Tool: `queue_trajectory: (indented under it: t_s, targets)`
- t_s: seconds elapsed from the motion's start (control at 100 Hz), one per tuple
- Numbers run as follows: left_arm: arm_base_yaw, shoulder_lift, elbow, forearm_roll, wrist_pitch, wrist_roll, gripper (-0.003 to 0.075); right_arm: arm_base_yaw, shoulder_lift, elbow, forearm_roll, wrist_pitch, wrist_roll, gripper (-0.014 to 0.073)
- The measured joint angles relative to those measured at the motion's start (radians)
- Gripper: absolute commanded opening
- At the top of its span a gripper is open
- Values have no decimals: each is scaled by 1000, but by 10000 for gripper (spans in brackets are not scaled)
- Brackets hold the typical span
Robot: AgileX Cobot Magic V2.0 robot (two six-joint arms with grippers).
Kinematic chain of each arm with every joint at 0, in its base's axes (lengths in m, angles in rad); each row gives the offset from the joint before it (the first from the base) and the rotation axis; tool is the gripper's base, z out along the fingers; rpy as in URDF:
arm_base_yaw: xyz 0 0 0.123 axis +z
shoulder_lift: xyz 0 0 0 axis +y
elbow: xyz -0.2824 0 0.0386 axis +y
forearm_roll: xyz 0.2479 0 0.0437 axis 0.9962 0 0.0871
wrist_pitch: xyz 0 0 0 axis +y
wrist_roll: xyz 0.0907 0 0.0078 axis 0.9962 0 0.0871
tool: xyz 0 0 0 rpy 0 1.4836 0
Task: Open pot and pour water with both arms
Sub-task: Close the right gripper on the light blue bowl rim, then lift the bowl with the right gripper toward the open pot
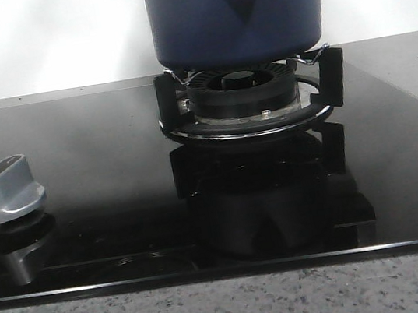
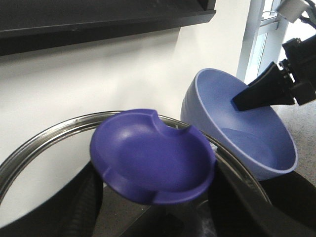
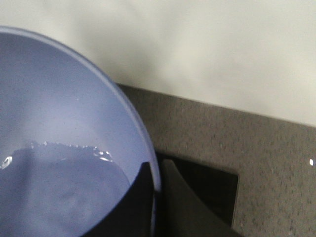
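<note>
The right gripper (image 3: 157, 197) pinches the rim of a pale blue bowl (image 3: 64, 123), one dark finger inside the wall and one outside, and the bowl holds water (image 3: 54, 192) pooled against the lower side, its edge well short of the rim. Just beyond that rim lies speckled counter (image 3: 237, 143) up to a white wall. From the left wrist the same bowl (image 2: 247, 148) shows tilted (the right gripper's black finger (image 2: 266, 91) reaching over its edge). The left gripper's own dark fingers show on both sides of a blue knob, holding it; it is the knob of the pot's glass lid (image 2: 153, 158), which has a steel rim (image 2: 44, 136). The pot (image 1: 234, 11) stands on the black burner grate (image 1: 252, 99), glass stovetop (image 1: 102, 180) open around it.
</note>
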Motion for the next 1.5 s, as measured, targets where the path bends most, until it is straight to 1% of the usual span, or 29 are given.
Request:
queue_trajectory:
  t_s: [0.11, 0.15, 0.18, 0.42, 0.5, 0.65, 0.93, 1.07, 1.21, 1.28, 1.5]
  targets:
    - [0, 0, 0, 0, -2, 0, 191, 22, -73, 136, -33, -179, 0, -56]
    - [0, 0, 0, 0, -2, 0, 191, 27, -95, 179, -47, -223, 0, -56]
    - [0, 0, 0, 0, -2, 0, 191, 32, -115, 219, -54, -285, 0, -56]
    - [0, 0, 0, 0, -2, 0, 191, 45, -186, 457, -108, -586, -1, -56]
    - [0, 0, 0, 0, -2, 0, 191, 45, -194, 505, -122, -655, -1, -56]
    - [0, 0, 0, 0, -2, 0, 191, 45, -203, 603, -137, -837, -3, -56]
    - [0, 0, 0, 0, -2, 0, 191, 45, -204, 712, -142, -1110, -6, -56]
    - [0, 0, 0, 0, -2, 0, 191, 45, -204, 754, -144, -1256, -65, -56]
    - [0, 0, 0, 0, -2, 0, 191, 45, -204, 787, -147, -1362, -139, -56]
    - [0, 0, 0, 0, -2, 0, 191, 45, -204, 796, -149, -1398, -156, -56]
    - [0, 0, 0, 0, -2, 0, 191, 45, -205, 804, -149, -1440, -166, -56]
